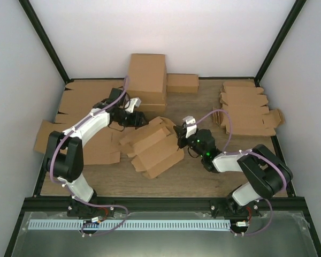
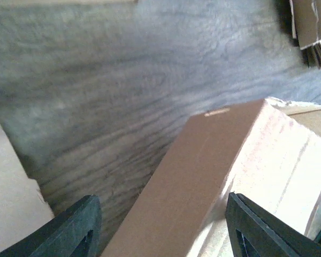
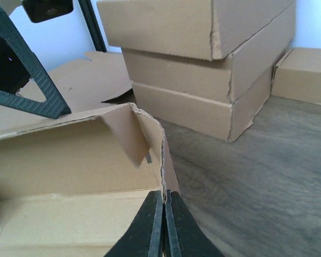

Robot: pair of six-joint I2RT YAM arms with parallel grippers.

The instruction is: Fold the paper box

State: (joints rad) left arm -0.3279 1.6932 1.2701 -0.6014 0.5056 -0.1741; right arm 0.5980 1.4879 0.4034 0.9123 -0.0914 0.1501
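Sitting half-folded at centre of the tabletop [image 1: 123,184], the box [image 1: 155,147] has walls up but flaps loose, right jaws pinched on its end edge, left jaws apart astride one wall.

Nothing legible in any view: no text, label, brand, number or sign to read, not even on the plain brown cardboard paper box [image 1: 156,150].
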